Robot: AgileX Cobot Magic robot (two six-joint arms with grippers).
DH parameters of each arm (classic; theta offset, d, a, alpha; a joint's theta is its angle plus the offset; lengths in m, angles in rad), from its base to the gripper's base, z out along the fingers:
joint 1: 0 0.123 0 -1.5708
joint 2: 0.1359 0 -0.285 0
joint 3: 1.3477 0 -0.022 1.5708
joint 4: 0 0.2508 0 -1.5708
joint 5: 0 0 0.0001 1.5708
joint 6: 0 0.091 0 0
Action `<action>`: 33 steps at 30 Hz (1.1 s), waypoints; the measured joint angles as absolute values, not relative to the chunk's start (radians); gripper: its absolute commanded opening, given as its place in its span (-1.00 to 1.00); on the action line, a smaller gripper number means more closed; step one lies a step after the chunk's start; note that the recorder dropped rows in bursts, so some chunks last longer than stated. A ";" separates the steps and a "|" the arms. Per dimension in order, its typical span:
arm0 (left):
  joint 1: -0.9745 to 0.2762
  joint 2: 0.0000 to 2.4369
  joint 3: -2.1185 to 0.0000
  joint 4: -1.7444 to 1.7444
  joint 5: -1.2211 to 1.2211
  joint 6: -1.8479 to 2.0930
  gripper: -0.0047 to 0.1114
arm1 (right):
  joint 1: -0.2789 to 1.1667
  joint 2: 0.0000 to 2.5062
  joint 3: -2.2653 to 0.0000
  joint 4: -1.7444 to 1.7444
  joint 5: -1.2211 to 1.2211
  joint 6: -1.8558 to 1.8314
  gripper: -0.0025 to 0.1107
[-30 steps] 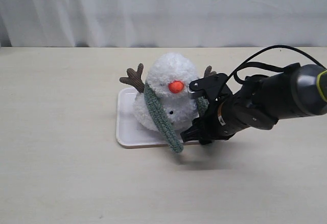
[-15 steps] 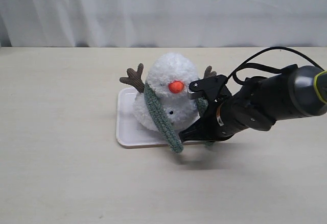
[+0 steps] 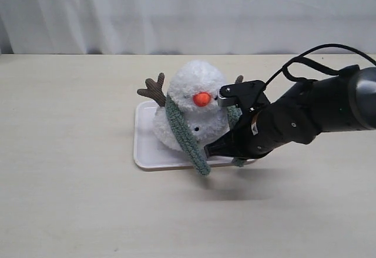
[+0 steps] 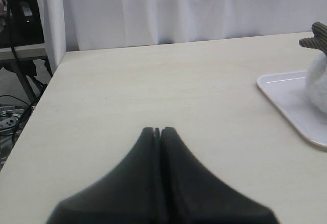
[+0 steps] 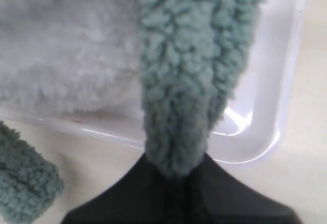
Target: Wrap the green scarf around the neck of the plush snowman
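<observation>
The plush snowman [image 3: 197,102] sits on a white tray [image 3: 145,140], white and fluffy with an orange nose. The green scarf [image 3: 185,134] runs round the back of its neck, and one end hangs down its front to the tray's near edge. The scarf's other end [image 5: 184,106] is pinched between the fingers of my right gripper [image 5: 176,170], which is shut on it just in front of the snowman's right side [image 3: 226,146]. My left gripper [image 4: 158,130] is shut on nothing, hovering over bare table well left of the tray [image 4: 286,101]. The neck crease is not covered by the scarf at the front.
A white curtain [image 3: 188,11] hangs behind the table. The table's left edge [image 4: 41,96] shows in the left wrist view, with cables and a stand beyond it. A brown twig arm [image 3: 154,89] sticks out on the snowman's left.
My right gripper has shut on the scarf end at the snowman's right and shifted slightly left along the tray's front edge. The hanging front end has not moved.
</observation>
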State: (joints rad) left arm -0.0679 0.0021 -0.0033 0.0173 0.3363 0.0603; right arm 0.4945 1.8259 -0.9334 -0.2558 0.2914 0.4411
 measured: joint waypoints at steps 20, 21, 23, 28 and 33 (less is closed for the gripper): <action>-0.068 0.002 -0.003 0.017 0.336 0.060 -0.92 | 0.549 1.824 -0.933 0.116 0.313 0.076 -0.88; -0.068 0.002 -0.003 0.017 0.336 0.060 -0.92 | 0.549 1.824 -0.933 0.129 0.313 0.067 -0.88; -0.068 0.002 -0.003 0.017 0.336 0.060 -0.92 | 0.549 1.824 -0.933 0.173 0.313 0.033 -0.88; -0.068 0.002 -0.003 0.017 0.336 0.060 -0.92 | 0.549 1.824 -0.937 0.328 0.297 -0.087 -0.88; -0.068 0.002 -0.003 0.017 0.336 0.060 -0.92 | 0.549 1.829 -0.939 0.397 0.260 -0.138 -0.86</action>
